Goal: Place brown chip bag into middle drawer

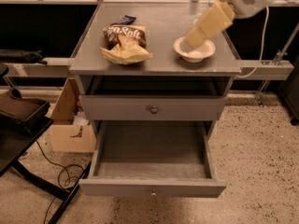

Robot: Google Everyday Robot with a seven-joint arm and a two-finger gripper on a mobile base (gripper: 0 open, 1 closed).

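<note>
The brown chip bag (124, 43) lies on the grey cabinet top (159, 17), at its left front, dark brown with pale yellow ends and white lettering. The middle drawer (152, 188) is pulled out below, and its grey floor shows with nothing in it. My gripper (191, 41), at the end of a cream-coloured arm, reaches in from the upper right. It hangs over the white bowl (200, 55), to the right of the bag and apart from it.
A small dark blue packet (124, 19) lies just behind the bag. A drawer with a flat front and knob (152, 108) is closed above the open one. A cardboard box (69, 125), a black stand (21, 118) and cables (58, 176) sit on the floor at left.
</note>
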